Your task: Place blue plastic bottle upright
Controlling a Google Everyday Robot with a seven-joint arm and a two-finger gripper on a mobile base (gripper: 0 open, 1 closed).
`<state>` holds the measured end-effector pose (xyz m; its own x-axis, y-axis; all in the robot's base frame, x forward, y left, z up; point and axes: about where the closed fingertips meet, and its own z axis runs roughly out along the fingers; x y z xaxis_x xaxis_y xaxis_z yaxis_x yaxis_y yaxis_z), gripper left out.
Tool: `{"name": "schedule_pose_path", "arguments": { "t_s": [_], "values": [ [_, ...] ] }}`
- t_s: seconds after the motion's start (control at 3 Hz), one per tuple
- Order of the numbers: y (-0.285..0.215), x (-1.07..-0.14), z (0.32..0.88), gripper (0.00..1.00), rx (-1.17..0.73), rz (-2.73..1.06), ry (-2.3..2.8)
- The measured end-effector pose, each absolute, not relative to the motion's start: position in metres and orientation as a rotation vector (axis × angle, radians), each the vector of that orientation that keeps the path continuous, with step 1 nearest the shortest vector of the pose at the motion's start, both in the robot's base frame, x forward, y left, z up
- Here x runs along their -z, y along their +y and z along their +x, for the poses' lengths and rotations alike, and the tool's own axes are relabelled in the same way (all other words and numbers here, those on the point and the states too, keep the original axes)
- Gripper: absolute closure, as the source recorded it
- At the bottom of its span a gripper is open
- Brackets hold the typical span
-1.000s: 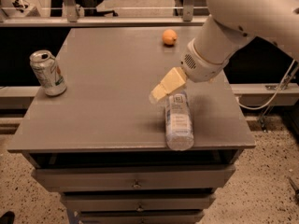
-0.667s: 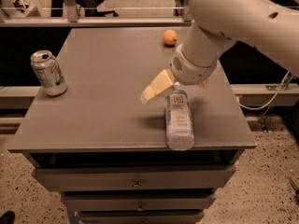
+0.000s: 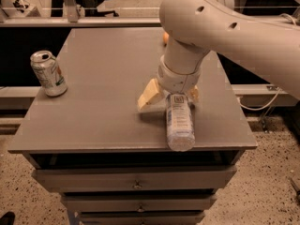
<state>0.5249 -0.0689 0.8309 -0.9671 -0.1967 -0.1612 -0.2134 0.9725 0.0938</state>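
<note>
Your gripper (image 3: pixel 171 96) has swung astride the blue plastic bottle (image 3: pixel 180 124), fingers apart; grasp step: close, then tilt it upright.

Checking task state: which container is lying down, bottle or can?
The bottle, on its side, gripper at its far end; the can stands upright.

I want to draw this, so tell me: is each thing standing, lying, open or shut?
blue plastic bottle: lying on its side
soda can: standing upright
gripper: open, low over the bottle's far end
drawers: shut
</note>
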Motion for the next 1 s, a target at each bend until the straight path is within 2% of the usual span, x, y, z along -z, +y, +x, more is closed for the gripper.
{"name": "schedule_pose_path", "arguments": {
  "t_s": [0.67, 1.0],
  "values": [
    [-0.069, -0.838, 0.516, 0.64, -0.04, -0.263, 2.953],
    [-0.078, -0.869, 0.521, 0.87, 0.004, -0.313, 2.853]
  ]
}}
